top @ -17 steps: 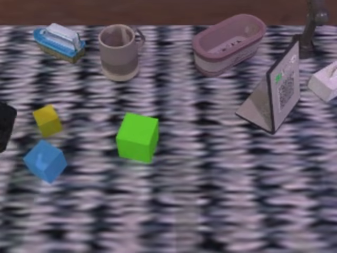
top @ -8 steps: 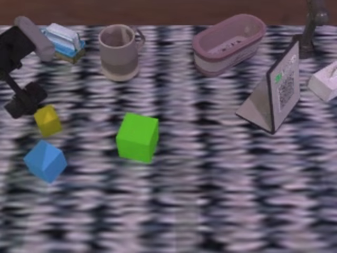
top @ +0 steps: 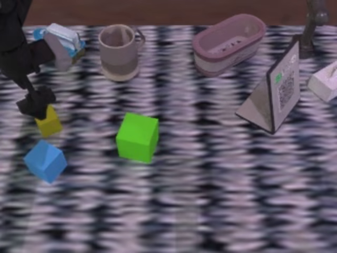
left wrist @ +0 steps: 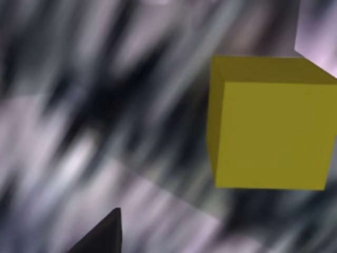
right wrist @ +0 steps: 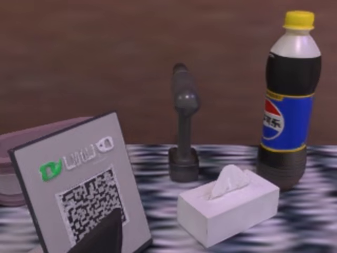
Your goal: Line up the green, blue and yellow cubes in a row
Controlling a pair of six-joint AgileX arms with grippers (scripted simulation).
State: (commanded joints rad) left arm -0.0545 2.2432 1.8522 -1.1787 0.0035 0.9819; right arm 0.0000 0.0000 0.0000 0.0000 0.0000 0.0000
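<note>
The left gripper (top: 36, 104) is positioned at the far left of the table, directly over the back edge of the yellow cube (top: 49, 121); whether its fingers stand apart or together cannot be determined, and contact with the cube cannot be confirmed. In the left wrist view the yellow cube (left wrist: 271, 124) rests on the patterned table (left wrist: 105, 132), with one dark fingertip (left wrist: 102, 237) visible apart from it. The blue cube (top: 45, 161) lies just in front of the gripper, near the yellow cube and not touching it, turned at an angle. The green cube (top: 137, 137) sits to the gripper's right, well apart from the other two cubes. Behind the gripper, partly covered by the left arm, is a blue block with a white top (top: 66, 39). Further right along the back of the table (top: 210, 200) stand a mug (top: 119, 51), an oval tub (top: 228, 44) and a tilted QR-code sign (top: 275, 90). At the right edge lies a white tissue box (top: 326, 80). The right gripper does not appear in the top view; the state of its fingers cannot be determined. The right wrist view shows the sign (right wrist: 79, 184), a dark upright tool (right wrist: 184, 132), the tissue box (right wrist: 229, 205) and a cola bottle (right wrist: 288, 105).
</note>
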